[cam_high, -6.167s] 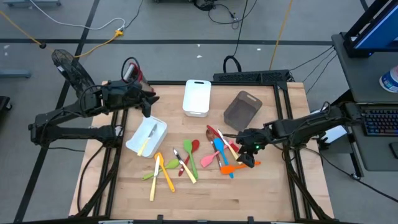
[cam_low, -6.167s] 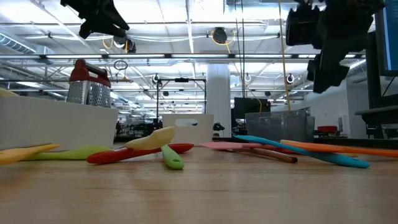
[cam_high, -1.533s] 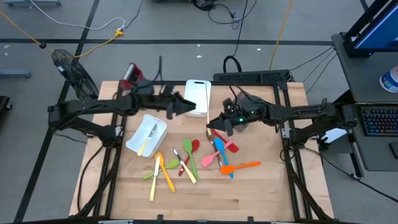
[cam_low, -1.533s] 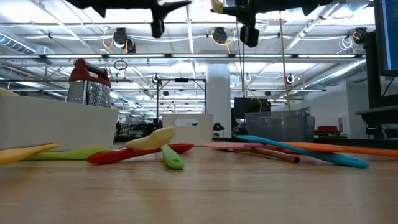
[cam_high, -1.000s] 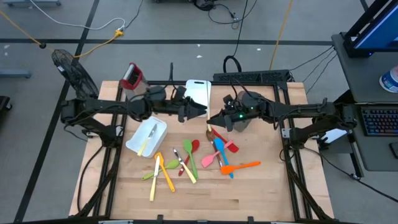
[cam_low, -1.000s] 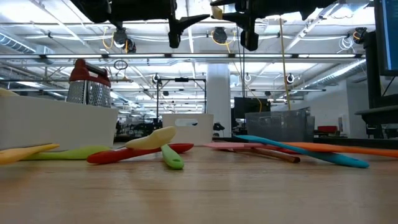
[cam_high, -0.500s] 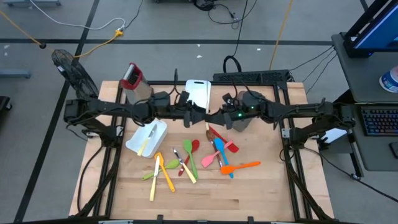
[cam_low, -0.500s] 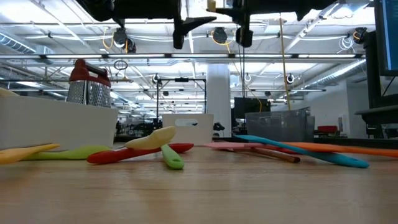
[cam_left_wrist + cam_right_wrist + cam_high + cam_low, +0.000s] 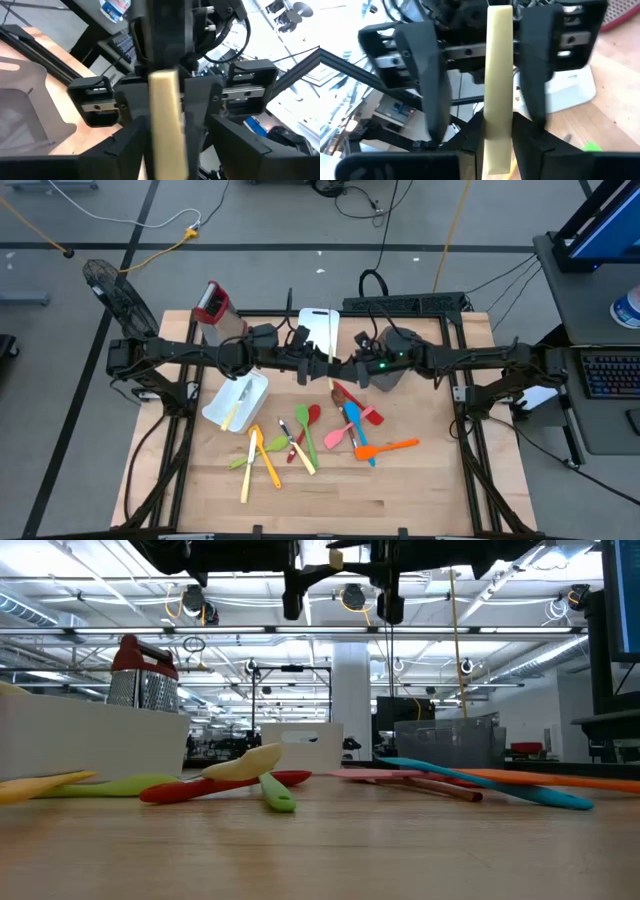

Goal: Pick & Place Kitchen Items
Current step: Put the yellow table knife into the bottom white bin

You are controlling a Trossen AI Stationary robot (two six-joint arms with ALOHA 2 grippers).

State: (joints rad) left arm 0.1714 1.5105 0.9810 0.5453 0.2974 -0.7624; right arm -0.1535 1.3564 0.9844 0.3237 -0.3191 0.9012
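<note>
Nearest the front edge of the table [image 9: 400,500], two pale-yellow-handled pieces [image 9: 262,463] lay crossed with a light green utensil [image 9: 240,461]. Just behind them lay a green spoon [image 9: 304,434] and a red spoon [image 9: 311,416]. To their right was a second cluster: a blue spatula [image 9: 353,425], a pink spatula [image 9: 338,438] and an orange spatula [image 9: 390,447], touching or overlapping one another. On the left, a little farther back, a white bin [image 9: 222,412] held another pale-handled utensil. Above the middle of the table, well clear of the wood, the two arms met tip to tip. The right gripper [image 9: 345,370] was clamped on a pale yellow handle [image 9: 499,60], which lay level between its fingers. The left gripper [image 9: 318,366] faced it from the opposite side. Its fingers [image 9: 425,80] were spread to either side of the same handle, and a gap showed on each side of it in the right wrist view. From table height the handle appeared only as a pale stub near the top of the picture, between the dark finger ends. Behind the grippers, toward the far edge, stood a second white bin [image 9: 318,323] and a grey bin [image 9: 393,376], the latter partly hidden under the right arm. A steel grater with a red top [image 9: 213,308] stood at the far left corner.
</note>
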